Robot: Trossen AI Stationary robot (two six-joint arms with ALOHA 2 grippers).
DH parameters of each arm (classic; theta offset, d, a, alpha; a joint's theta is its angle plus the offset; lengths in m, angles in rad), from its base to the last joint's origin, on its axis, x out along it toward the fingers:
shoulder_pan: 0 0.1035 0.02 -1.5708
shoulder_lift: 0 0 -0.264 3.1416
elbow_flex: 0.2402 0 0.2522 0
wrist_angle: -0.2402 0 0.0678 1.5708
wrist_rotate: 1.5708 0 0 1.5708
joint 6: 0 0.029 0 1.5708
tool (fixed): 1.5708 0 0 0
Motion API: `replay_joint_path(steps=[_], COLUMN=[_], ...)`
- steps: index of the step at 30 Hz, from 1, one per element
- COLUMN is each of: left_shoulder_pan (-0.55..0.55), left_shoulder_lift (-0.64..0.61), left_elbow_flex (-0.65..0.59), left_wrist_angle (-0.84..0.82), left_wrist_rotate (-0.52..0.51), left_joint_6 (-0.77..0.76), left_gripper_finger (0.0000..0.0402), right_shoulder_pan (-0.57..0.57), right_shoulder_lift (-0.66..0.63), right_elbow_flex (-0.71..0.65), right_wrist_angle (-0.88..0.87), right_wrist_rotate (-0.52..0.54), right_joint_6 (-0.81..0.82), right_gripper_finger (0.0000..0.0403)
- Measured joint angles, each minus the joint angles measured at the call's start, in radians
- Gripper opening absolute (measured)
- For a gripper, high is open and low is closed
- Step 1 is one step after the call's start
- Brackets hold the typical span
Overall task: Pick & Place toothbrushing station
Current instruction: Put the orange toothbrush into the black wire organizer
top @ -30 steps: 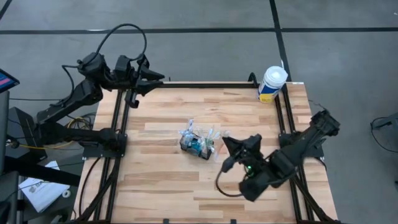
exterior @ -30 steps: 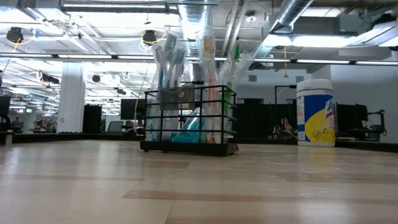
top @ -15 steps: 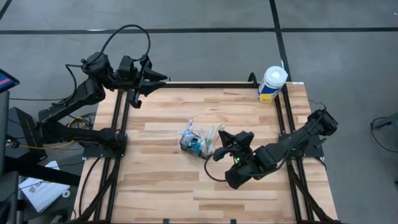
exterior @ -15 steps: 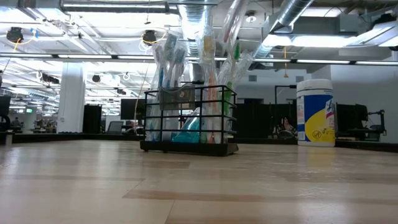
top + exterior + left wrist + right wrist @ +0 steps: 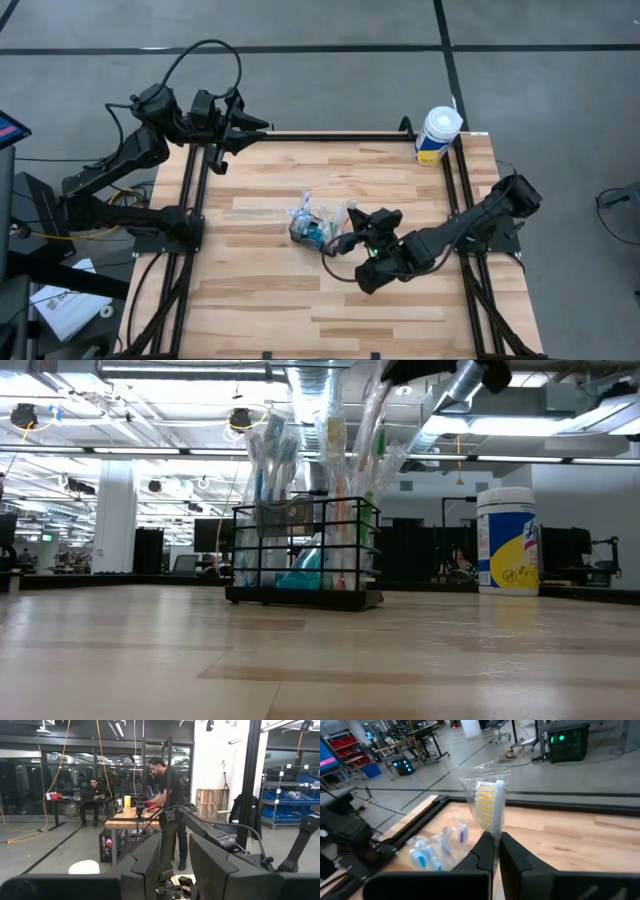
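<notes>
The toothbrushing station (image 5: 315,229), a small black wire caddy holding several wrapped toothbrushes, stands on its base near the table's middle; it also shows in the low view (image 5: 303,555). My right gripper (image 5: 341,242) is at the caddy's right side, above it, shut on a wrapped toothbrush with yellow bristles (image 5: 488,802). Its dark body shows at the top of the low view (image 5: 440,370). My left gripper (image 5: 258,125) waits over the table's far left corner, its fingers (image 5: 150,865) a little apart and empty. My right gripper pinches the wrapped toothbrush's neck, just below the yellow bristles (image 5: 494,836), between its two fingers. The fingers come from the table's right side, slanting down. The toothbrush slants up toward the gripper (image 5: 375,405); its lower end is still above the caddy.
A white cylindrical tub with a yellow-blue label (image 5: 438,134) stands at the table's far right corner (image 5: 507,540). Black rails (image 5: 196,190) run along the table's left and right sides. Bare wood (image 5: 260,300) lies near the front edge. People show in the room behind.
My right gripper has gone toward the table's left and far side, and down toward the toothbrush tops. The wrapped toothbrush in the gripper has come down toward the caddy. The caddy has stayed in place.
</notes>
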Motion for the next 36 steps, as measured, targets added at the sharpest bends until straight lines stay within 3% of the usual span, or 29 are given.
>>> replay_joint_path(steps=[10, 23, 36], left_shoulder_pan=[0.000, 0.000, 0.000], left_shoulder_lift=[0.000, -0.001, -0.002], left_elbow_flex=[0.000, 0.000, 0.000], left_wrist_angle=[0.000, -0.001, -0.004], left_wrist_rotate=[0.000, 0.001, 0.001], left_joint_6=[0.003, 0.003, 0.086], left_gripper_finger=[0.0100, 0.0100, 0.0100], right_shoulder_pan=[-0.053, -0.109, -0.106], right_shoulder_lift=[-0.001, -0.001, -0.001], right_elbow_flex=[-0.070, -0.191, -0.209], right_wrist_angle=[0.101, 0.555, 0.518], right_wrist_rotate=[-0.022, -0.151, -0.208], right_joint_6=[-0.055, -0.432, -0.509], right_gripper_finger=[0.0000, 0.0000, 0.0000])
